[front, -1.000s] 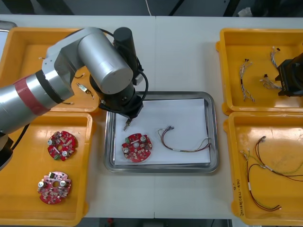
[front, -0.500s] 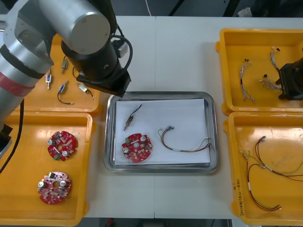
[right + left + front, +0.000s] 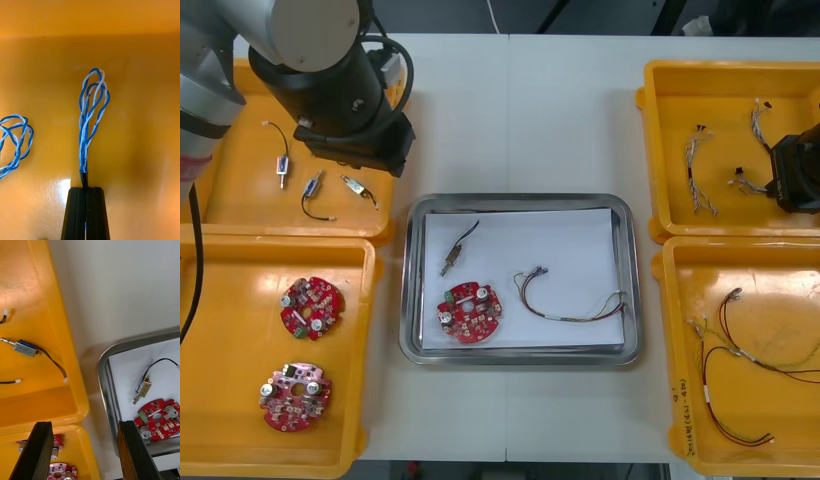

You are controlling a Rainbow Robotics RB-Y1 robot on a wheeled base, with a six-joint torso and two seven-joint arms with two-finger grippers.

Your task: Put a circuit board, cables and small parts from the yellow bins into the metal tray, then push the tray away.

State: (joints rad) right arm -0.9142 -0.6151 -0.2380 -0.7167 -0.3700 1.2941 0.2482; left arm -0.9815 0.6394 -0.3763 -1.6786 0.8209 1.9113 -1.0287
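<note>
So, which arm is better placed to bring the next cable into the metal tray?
The right. The right tool is shut on a twisted blue and white cable in the far right yellow bin. The left tool stands open and empty over the far left yellow bin.

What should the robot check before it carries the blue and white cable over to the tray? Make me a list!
1. Is the right gripper shut on the twisted blue and white cable? Ok.
2. Is that cable apart from the neighbouring cable? Ok.
3. Is it lifted off the far right yellow bin? Cannot tell.
4. Is the left gripper open and holding nothing? Ok.
5. Is the left arm off the metal tray? Ok.
6. Is there bare room beside the circuit board, small metal part and tray cable? Ok.
</note>
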